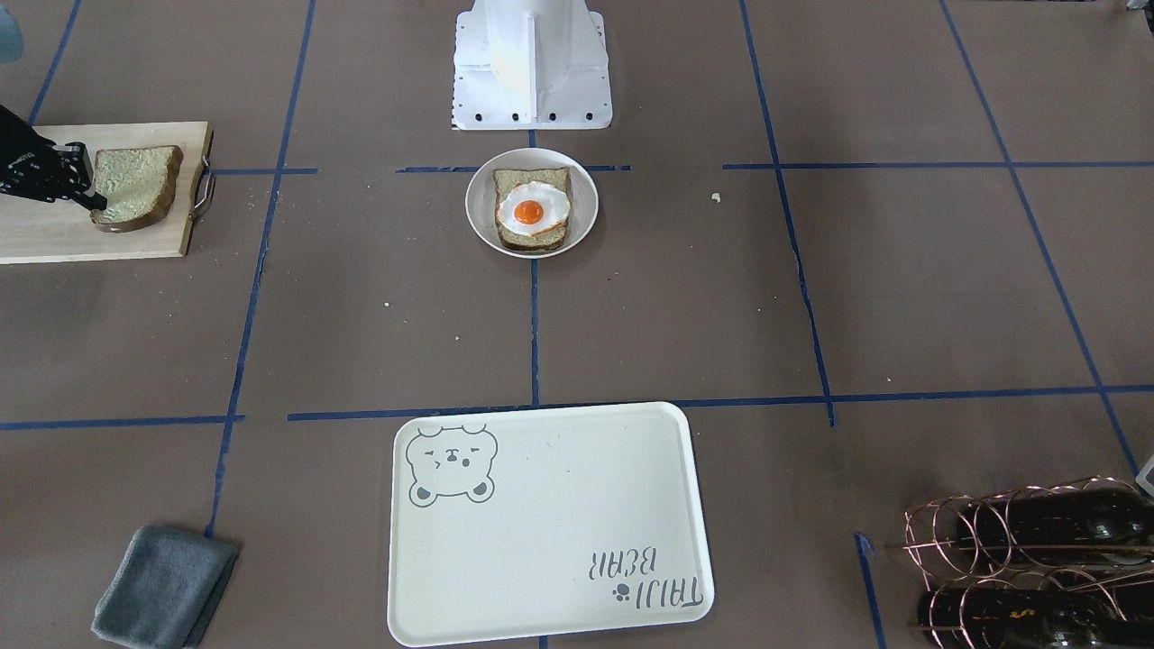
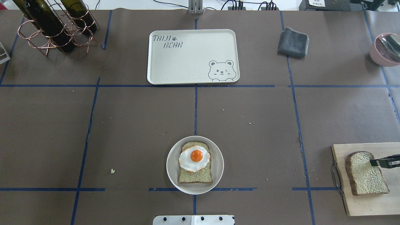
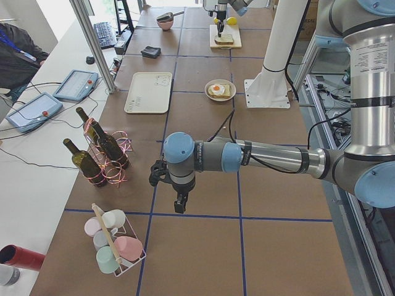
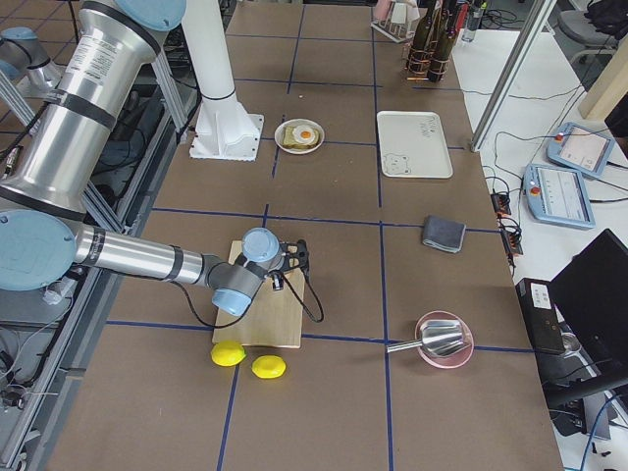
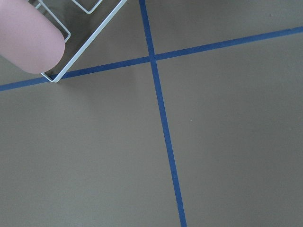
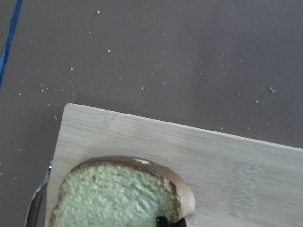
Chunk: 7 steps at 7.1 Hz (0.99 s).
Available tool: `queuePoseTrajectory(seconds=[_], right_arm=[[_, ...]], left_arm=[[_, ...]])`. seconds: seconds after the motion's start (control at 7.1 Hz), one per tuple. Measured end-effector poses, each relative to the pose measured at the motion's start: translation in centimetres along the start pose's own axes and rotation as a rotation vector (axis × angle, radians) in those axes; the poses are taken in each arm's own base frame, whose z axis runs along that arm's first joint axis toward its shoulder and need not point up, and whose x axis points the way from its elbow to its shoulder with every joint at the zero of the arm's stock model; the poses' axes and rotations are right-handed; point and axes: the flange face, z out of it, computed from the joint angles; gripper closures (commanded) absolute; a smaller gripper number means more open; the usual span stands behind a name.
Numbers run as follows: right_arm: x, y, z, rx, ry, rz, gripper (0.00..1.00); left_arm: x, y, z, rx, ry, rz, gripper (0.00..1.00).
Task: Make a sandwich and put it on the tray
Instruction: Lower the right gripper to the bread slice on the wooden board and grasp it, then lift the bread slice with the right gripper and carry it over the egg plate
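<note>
A bread slice topped with the fried egg lies in a small round white dish near the robot's base. The second bread slice lies on a wooden cutting board at the right. My right gripper comes in low from the right, its fingers closed narrowly on that slice's edge; the right wrist view shows a fingertip against the crust. The bear tray is empty at the far middle. My left gripper hangs over bare table far to the left; I cannot tell its state.
A wire rack of wine bottles stands at the far left and a folded grey cloth right of the tray. A pink bowl with a spoon sits far right. Two lemons lie beside the board. A cup rack is near the left gripper.
</note>
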Motion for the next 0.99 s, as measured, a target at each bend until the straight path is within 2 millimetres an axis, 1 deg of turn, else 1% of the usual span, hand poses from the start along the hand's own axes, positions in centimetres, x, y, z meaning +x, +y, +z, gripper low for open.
queuePoseTrajectory(seconds=[0.42,0.56,0.7,0.85,0.99], right_arm=[[-0.6,-0.2,-0.1,-0.020,-0.047,-0.020,1.00],[-1.1,-1.1,-0.7,-0.034,-0.097,-0.020,1.00],[-2.0,-2.7,-1.4,-0.037,-0.152,-0.024,1.00],[-3.4,-5.0,-1.7,-0.034,-0.202,-0.040,1.00],[-5.4,-7.7,-1.6,-0.026,-0.241,-0.054,1.00]], left_arm=[[0.0,0.0,0.0,0.001,0.000,0.001,0.00],[0.1,0.0,-0.1,0.001,0.000,0.002,0.00],[0.1,0.0,-0.1,0.002,0.000,0.002,0.00],[0.1,0.0,-0.1,0.001,0.001,0.001,0.00],[0.1,0.0,-0.1,0.001,0.001,0.001,0.00]])
